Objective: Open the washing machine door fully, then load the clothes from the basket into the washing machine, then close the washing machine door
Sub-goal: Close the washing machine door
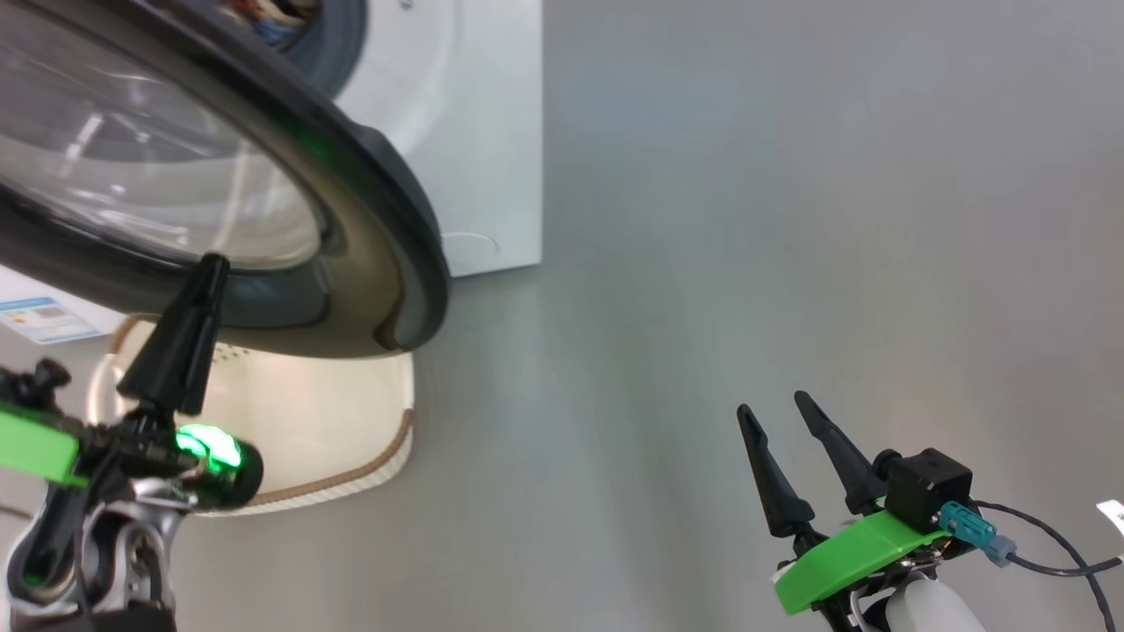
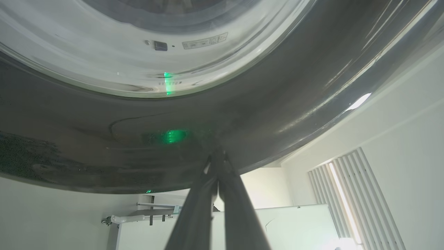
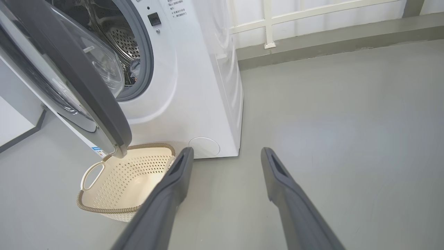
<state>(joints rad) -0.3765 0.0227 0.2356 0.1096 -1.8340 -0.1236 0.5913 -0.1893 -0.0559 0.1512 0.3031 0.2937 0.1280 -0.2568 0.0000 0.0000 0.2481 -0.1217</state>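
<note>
Closing the washing machine door [image 1: 378, 228] looks like the only job left; the basket [image 3: 104, 209] is empty. The left gripper [image 1: 213, 262], pinched together, touches the door; the right gripper [image 1: 773, 404] is apart.

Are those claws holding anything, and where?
Nothing is held. The left claw is shut, tips against the black rim of the washing machine door; the right claw is open.

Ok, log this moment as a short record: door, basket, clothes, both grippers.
basket: on the floor, inside looks empty
washing machine door: open, swung out above the basket
clothes: some fabric visible inside the drum
left gripper: shut, tip against the door's dark rim
right gripper: open, holding nothing, over bare floor
</note>
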